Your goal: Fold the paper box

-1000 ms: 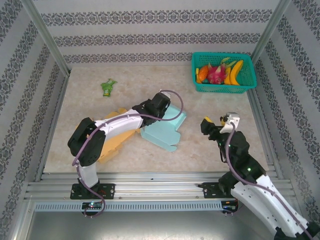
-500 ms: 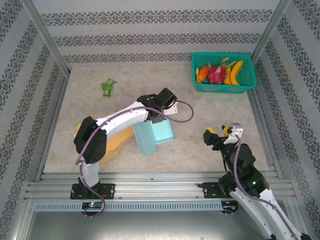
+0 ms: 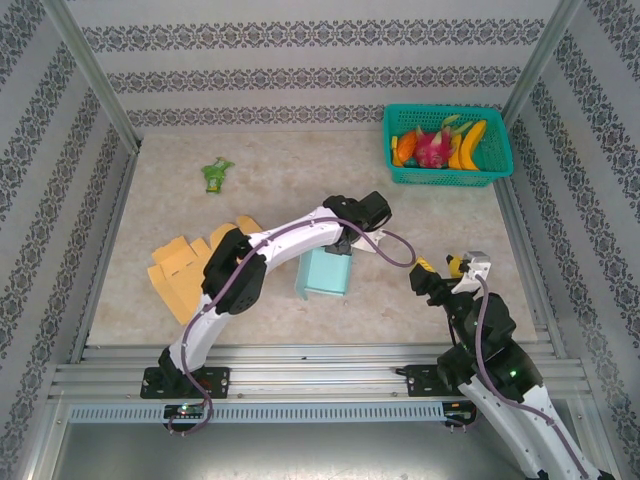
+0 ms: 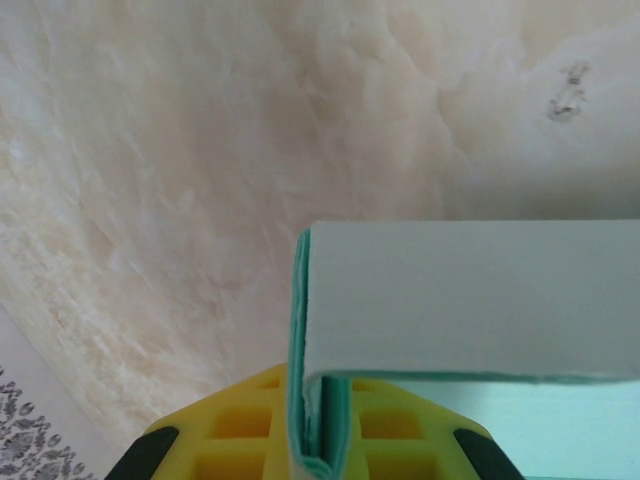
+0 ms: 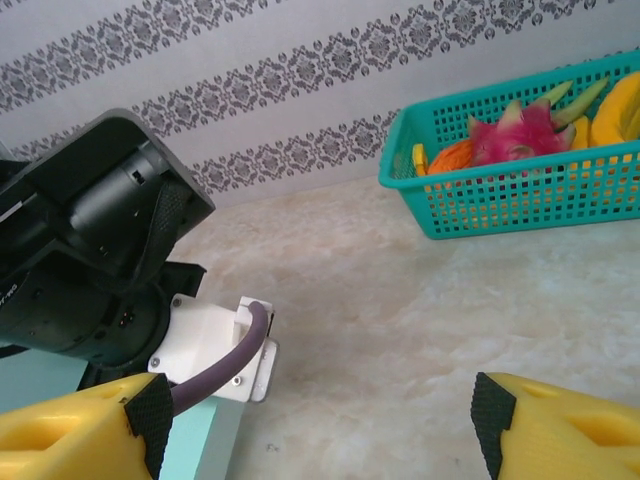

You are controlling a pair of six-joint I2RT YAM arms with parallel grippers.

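The paper box [image 3: 325,272] is pale teal card, partly folded, and sits with its broad face up near the middle of the table. My left gripper [image 3: 346,244] is over its top right corner. In the left wrist view the left gripper [image 4: 320,405] is shut on a doubled teal flap of the box [image 4: 470,300], with the yellow fingers [image 4: 240,430] pressed against both sides of it. My right gripper [image 3: 446,268] hovers to the right of the box, apart from it. Its jaws [image 5: 320,430] stand wide open with nothing between them, and they face the left wrist and a strip of the box [image 5: 200,445].
A teal basket [image 3: 447,172] of fruit sits at the back right, also seen as the basket [image 5: 520,200] in the right wrist view. A flat orange-yellow card sheet [image 3: 180,272] lies at the left. A small green item [image 3: 214,175] lies at the back left. Metal rails edge the table.
My left arm has swung to the right and turned the box. The right gripper has drawn back slightly toward the near edge and stays open.
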